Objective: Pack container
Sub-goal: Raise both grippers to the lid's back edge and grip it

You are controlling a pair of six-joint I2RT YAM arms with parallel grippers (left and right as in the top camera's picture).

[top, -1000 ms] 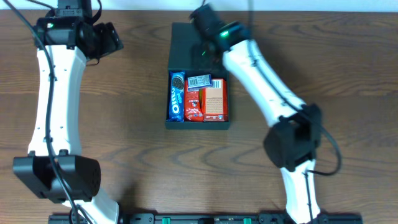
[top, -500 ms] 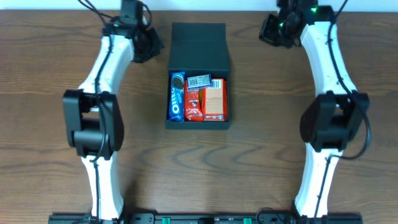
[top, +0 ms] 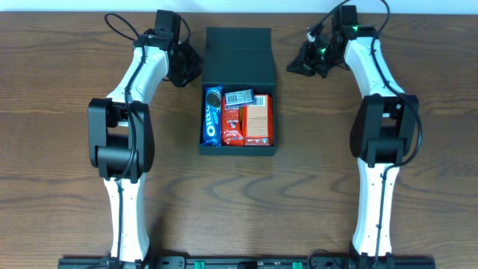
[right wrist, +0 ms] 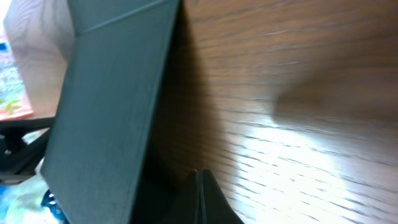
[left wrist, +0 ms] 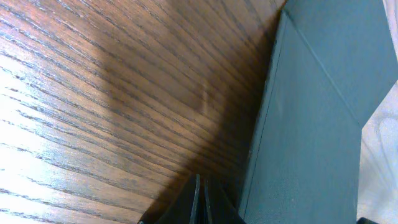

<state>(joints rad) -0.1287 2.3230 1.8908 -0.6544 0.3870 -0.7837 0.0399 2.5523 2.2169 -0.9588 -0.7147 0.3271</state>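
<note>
The black container (top: 239,54) sits mid-table with its flap lid lying open toward the back. In its tray lie a blue Oreo packet (top: 212,116), a red packet (top: 232,125), an orange carton (top: 258,119) and a small silver packet (top: 239,97). My left gripper (top: 196,72) is shut and empty, low over the wood just left of the lid. My right gripper (top: 293,66) is shut and empty just right of the lid. The left wrist view shows shut fingers (left wrist: 200,200) beside the lid's edge (left wrist: 311,124). The right wrist view shows shut fingers (right wrist: 199,194) beside the lid (right wrist: 106,118).
Bare brown wood table (top: 67,149) lies on both sides of the container. Both white arms reach from the front edge to the back, one on each side of the box.
Both arms have swung to either side of the open lid; the right one had been over the lid. Both grippers have closed.
</note>
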